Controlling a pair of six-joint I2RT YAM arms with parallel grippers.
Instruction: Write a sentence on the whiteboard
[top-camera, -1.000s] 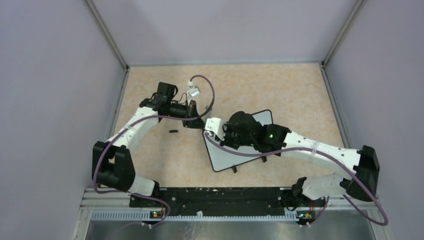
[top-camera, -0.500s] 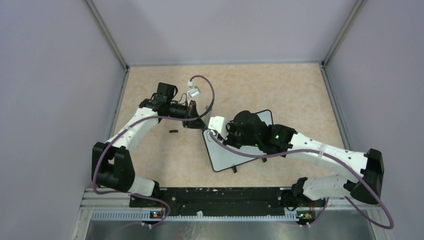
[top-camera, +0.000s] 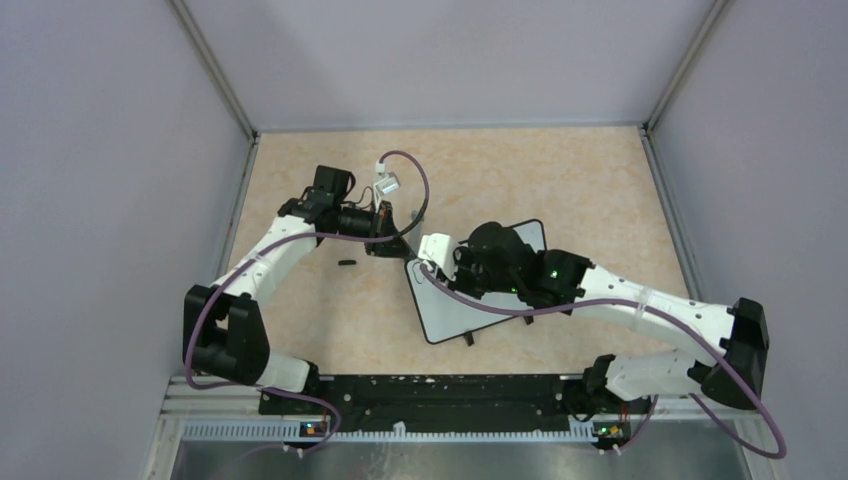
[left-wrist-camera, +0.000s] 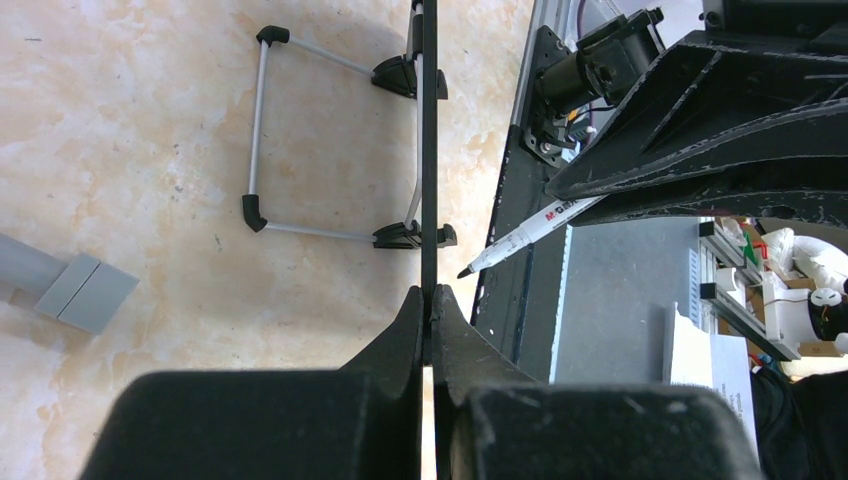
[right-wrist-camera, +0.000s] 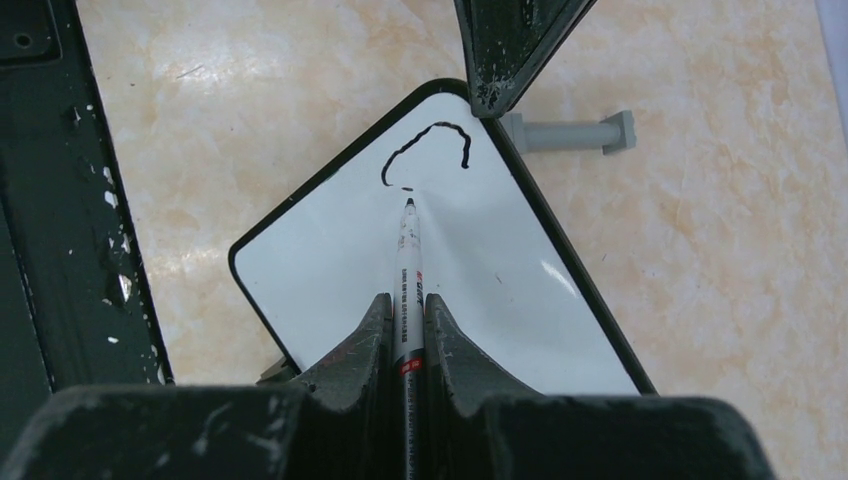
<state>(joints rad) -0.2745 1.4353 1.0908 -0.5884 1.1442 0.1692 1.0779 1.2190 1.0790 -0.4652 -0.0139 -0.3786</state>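
Note:
The whiteboard (top-camera: 447, 312) lies tilted on the table; the right wrist view shows its white face (right-wrist-camera: 500, 270). Of the sentence, only one curved black stroke (right-wrist-camera: 425, 133) and a small dot show near the board's far corner. My right gripper (right-wrist-camera: 407, 300) is shut on a white marker (right-wrist-camera: 407, 250), its tip just below that stroke. My left gripper (left-wrist-camera: 429, 295) is shut on the board's thin black rim (left-wrist-camera: 429, 150), seen edge-on. Its fingers (right-wrist-camera: 505, 50) clamp the far corner. In the top view the left gripper (top-camera: 400, 250) and right gripper (top-camera: 462, 268) meet at that corner.
A small black marker cap (top-camera: 347, 263) lies on the table left of the board. The board's wire stand with black feet (left-wrist-camera: 262, 130) shows underneath. A grey bar-shaped piece (right-wrist-camera: 570, 132) lies beside the far corner. The black base rail (top-camera: 440, 395) runs along the near edge.
The right wrist shifted slightly right and its elbow moved slightly outward, away from the board. The left arm and the board have not moved.

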